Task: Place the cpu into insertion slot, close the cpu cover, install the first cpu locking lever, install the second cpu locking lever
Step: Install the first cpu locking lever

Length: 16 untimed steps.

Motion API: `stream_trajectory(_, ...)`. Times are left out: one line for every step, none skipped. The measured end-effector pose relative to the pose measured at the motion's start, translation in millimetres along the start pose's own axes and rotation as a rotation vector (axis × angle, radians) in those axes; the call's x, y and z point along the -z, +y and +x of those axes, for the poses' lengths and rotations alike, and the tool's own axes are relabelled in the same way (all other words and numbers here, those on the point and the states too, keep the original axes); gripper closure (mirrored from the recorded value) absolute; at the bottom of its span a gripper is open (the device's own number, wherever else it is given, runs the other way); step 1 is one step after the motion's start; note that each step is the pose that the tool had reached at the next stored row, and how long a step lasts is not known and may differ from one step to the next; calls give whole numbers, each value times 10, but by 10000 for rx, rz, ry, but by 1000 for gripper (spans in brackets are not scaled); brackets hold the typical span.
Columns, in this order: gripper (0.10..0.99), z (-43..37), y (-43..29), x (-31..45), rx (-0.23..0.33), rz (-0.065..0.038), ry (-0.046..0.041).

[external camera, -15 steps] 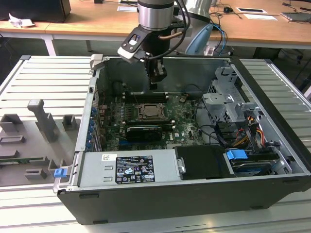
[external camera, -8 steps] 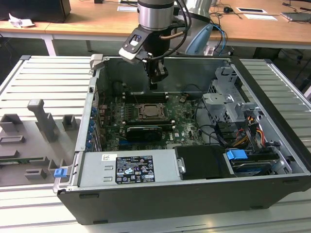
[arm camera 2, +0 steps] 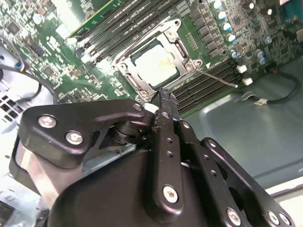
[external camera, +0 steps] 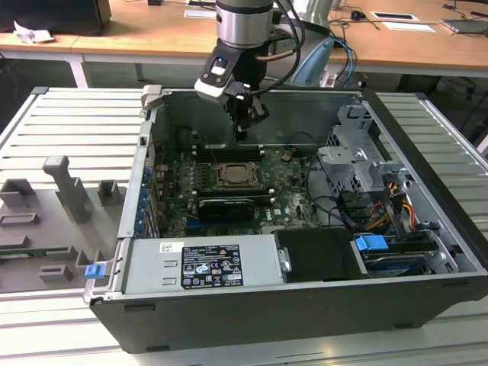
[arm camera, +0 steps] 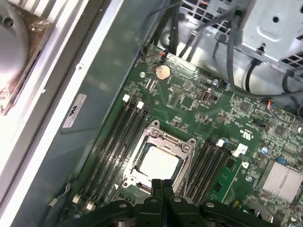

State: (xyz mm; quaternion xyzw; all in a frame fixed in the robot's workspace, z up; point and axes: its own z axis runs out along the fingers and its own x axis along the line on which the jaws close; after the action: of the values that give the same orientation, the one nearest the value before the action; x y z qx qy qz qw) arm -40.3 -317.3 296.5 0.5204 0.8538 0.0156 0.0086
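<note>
**Cpu seated in its slot under the lowered cover, fingers clenched well above**

The cpu (arm camera: 158, 163) lies flat and square inside the insertion slot (external camera: 240, 177), its pale metal top facing up through the cut-out of the cpu cover (arm camera: 168, 137). In both wrist views the cover appears folded down around the chip, as it must be before any lever can clamp it. The slot sits near the middle of the green motherboard (arm camera: 189, 99), between two banks of long memory slots (arm camera: 118, 132) and nearer the board's edge along the far wall of the case.

One thin locking lever (arm camera 2: 218, 79) runs out at a slant from a corner of the slot across the memory slots. It looks unlatched, though the angle makes that hard to confirm. The other lever cannot be made out with any certainty.

The gripper (arm camera 2: 164, 94) hangs several centimetres above the slot, clear of the cover. Its fingers (arm camera: 157, 185) are clenched together on nothing, forming a narrow tip suited to pushing a wire lever rather than grasping.

The open computer case (external camera: 305, 305) lies on its side on the ribbed counter (external camera: 69, 130), leaving the board open from above.
</note>
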Motion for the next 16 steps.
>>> stream_trajectory(980,0,0,0,153,0,5)
stream_trajectory(980,0,0,0,293,0,10)
stream_trajectory(980,0,0,0,442,1,15)
stream_trajectory(980,0,0,0,598,1,21)
stream_trajectory(980,0,0,0,907,2,32)
stream_trajectory(980,0,0,0,1045,2,37)
stream_trajectory(980,0,0,0,1199,2,43)
stream_trajectory(980,0,0,0,1361,2,48)
stream_trajectory(980,0,0,0,1512,3,53)
stream_trajectory(980,0,0,0,1819,3,65)
stream_trajectory(980,0,0,0,2133,4,76)
stream_trajectory(980,0,0,0,2396,4,85)
stream_trajectory(980,0,0,0,2593,4,92)
stream_trajectory(980,0,0,0,2740,5,97)
stream_trajectory(980,0,0,0,2899,5,103)
stream_trajectory(980,0,0,0,2991,5,106)
